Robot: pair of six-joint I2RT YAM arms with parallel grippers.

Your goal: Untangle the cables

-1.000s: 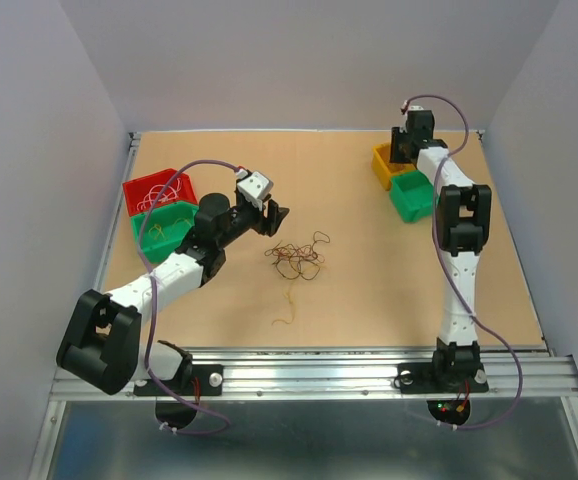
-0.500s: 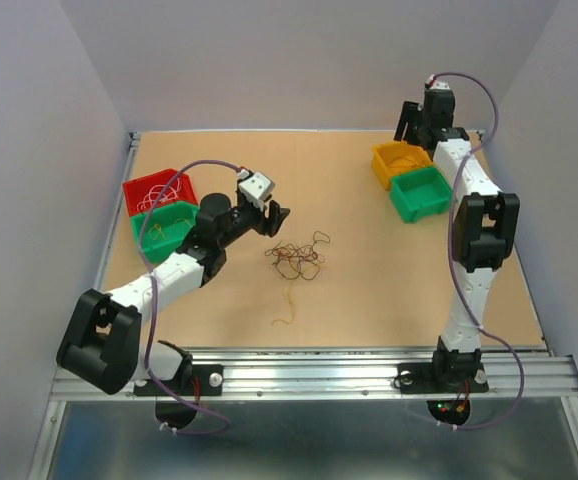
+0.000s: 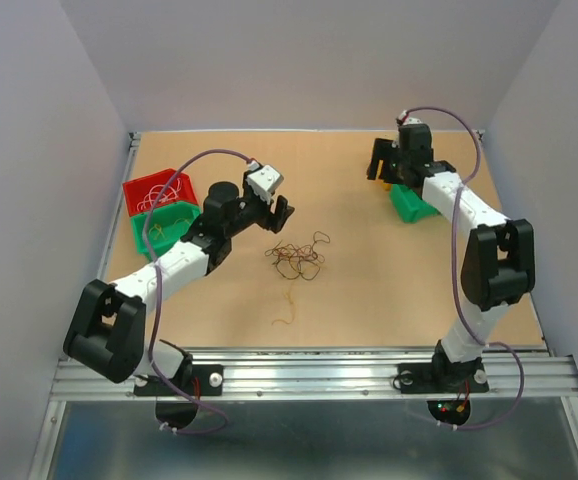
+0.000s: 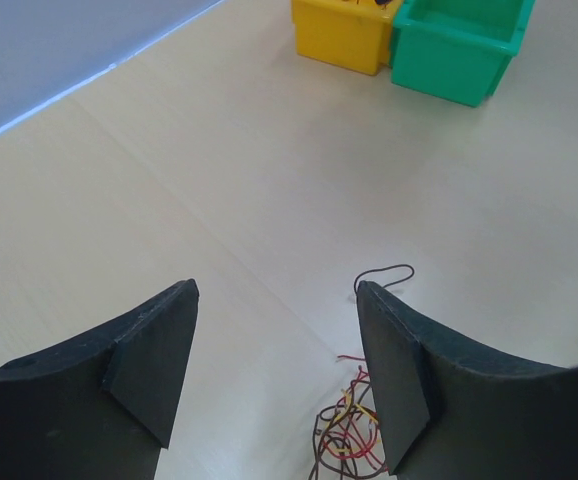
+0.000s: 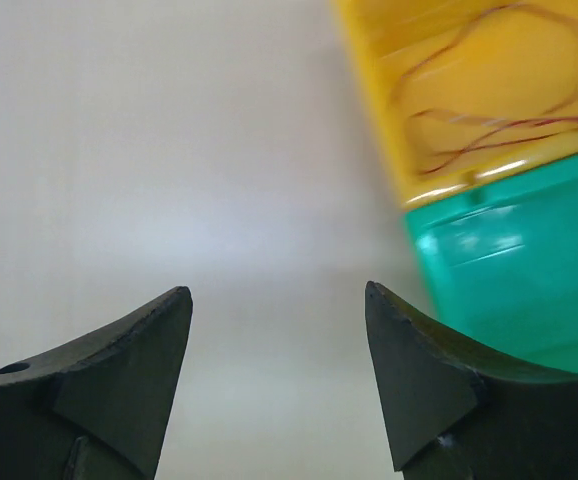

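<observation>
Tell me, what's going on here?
They are meant to untangle the cables, a knot of thin coloured wires lying on the table, touched by neither. The left gripper hovers open near it. The right gripper, open and empty, is over by the yellow bin and green bin.

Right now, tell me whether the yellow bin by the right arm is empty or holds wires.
Not empty. The right wrist view shows thin reddish wires looped on the floor of the yellow bin.
</observation>
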